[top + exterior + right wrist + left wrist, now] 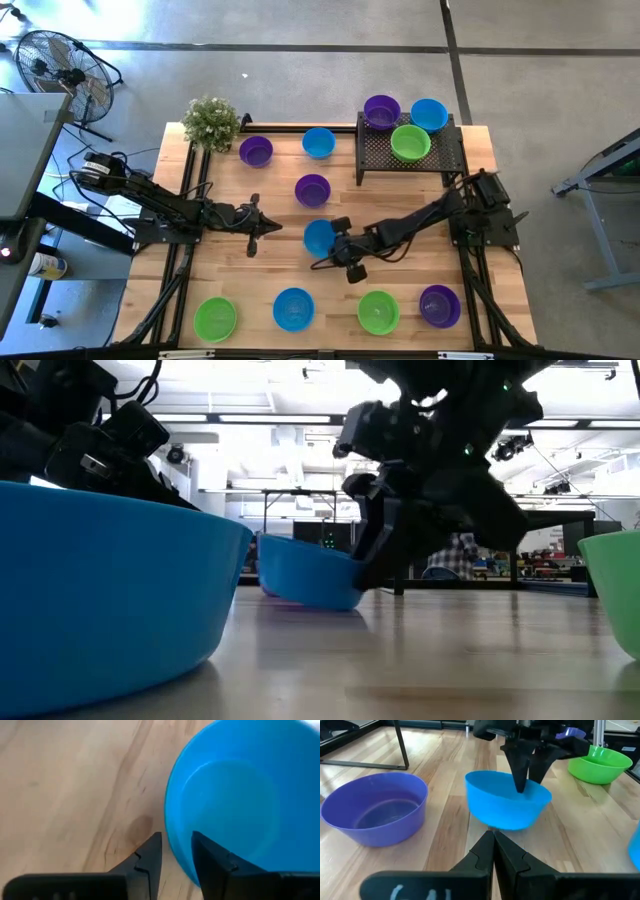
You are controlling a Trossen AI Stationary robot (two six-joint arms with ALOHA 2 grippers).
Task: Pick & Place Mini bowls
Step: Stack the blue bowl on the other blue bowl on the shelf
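Observation:
The mini bowls are small round plastic bowls in purple, blue and green. A blue one (pixel 318 236) sits mid-table, with my right gripper (pixel 338 240) (pixel 177 835) at its right-hand rim, closing on it. My left gripper (pixel 266 228) (pixel 494 835) is shut and holds nothing, hovering just left of that bowl and pointing at it (pixel 505 802). On the black mesh tray (pixel 440 160) at the far right rest a purple (pixel 381 111), a blue (pixel 429 114) and a green bowl (pixel 410 143). My right gripper is closing on the blue bowl's rim (pixel 174 842) on the side toward the table's right edge. One finger (pixel 212 862) is inside the bowl and one (pixel 150 855) outside. The fingers slant down from above and from the right. The bowl looks slightly tilted; whether its base has left the table I cannot tell.
Loose bowls on the wood: purple (pixel 256 151), blue (pixel 318 142) and purple (pixel 312 189) toward the far side, and a near row of green (pixel 215 318), blue (pixel 293 309), green (pixel 378 311) and purple (pixel 439 305). A potted plant (pixel 211 122) stands at the far left corner.

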